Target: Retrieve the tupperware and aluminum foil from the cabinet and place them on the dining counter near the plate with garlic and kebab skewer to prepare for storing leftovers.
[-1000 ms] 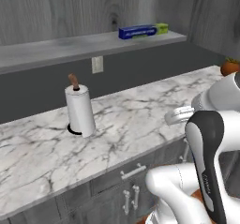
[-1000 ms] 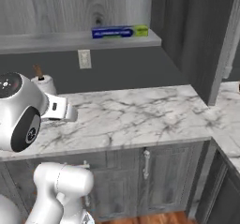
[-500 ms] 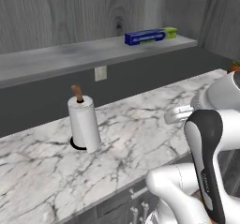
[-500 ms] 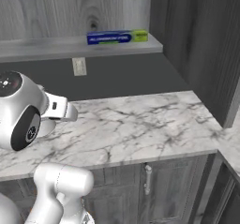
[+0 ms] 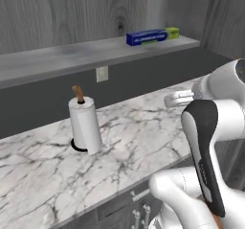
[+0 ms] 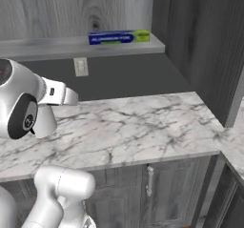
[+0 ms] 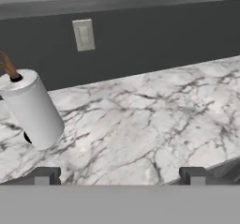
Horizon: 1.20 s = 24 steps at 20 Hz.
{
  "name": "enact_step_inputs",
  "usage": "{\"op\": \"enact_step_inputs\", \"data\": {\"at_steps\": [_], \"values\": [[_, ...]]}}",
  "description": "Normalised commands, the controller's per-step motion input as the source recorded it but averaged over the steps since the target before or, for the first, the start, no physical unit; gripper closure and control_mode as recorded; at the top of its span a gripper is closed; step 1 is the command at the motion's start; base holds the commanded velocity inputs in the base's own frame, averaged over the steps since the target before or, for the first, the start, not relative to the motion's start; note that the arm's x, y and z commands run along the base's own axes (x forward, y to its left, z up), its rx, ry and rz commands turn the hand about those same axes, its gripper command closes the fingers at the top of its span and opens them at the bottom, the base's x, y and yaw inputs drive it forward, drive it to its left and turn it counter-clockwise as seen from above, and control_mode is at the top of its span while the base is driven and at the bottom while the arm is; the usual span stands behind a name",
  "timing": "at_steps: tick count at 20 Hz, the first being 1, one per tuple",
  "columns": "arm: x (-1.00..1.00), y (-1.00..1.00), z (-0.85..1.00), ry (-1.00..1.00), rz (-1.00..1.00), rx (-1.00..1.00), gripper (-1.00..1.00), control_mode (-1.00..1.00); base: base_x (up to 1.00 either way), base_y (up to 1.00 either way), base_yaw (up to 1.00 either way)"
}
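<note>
We see the tool (image 7: 119,175) at the bottom of the hand view with its two dark tips (image 7: 43,176) standing as wide apart as they go and nothing between them. Beneath and ahead of it stretches the white, grey-veined marble worktop (image 5: 139,142), smooth and glossy, over dark drawer fronts. Ahead and to the tool's left a white cylindrical paper-towel roll (image 7: 32,108) stands on a dark base with a brown wooden pin at its top. High above and beyond the tool, the long, slim dark-blue foil box (image 6: 119,37) with its green-yellow end lies flat on the grey shelf board (image 6: 71,46) of the grey wood-grain cabinet (image 6: 71,7). The base views show the whole box; the hand view catches only its lower edge. A pale wall outlet (image 7: 84,34) sits under the shelf.
</note>
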Motion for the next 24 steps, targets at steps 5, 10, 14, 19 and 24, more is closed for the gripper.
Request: {"op": "enact_step_inputs", "data": {"at_steps": [5, 10, 14, 19, 24], "values": [[0.30, 0.30, 0.56, -0.29, -0.13, 0.00, -1.00, -1.00, 0.00, 0.00, 0.00], [0.43, 0.15, 0.53, -0.27, -0.18, 0.05, -1.00, -1.00, 0.00, 0.00, 0.00], [0.38, 0.01, 0.51, -0.02, -0.12, 0.05, -1.00, -1.00, 0.00, 0.00, 0.00], [0.38, 0.00, 0.61, 0.02, -0.06, 0.06, -1.00, -1.00, 0.00, 0.00, 0.00], [0.61, 0.01, 0.08, 0.06, -0.01, 0.06, -1.00, -1.00, 0.00, 0.00, 0.00]]}}
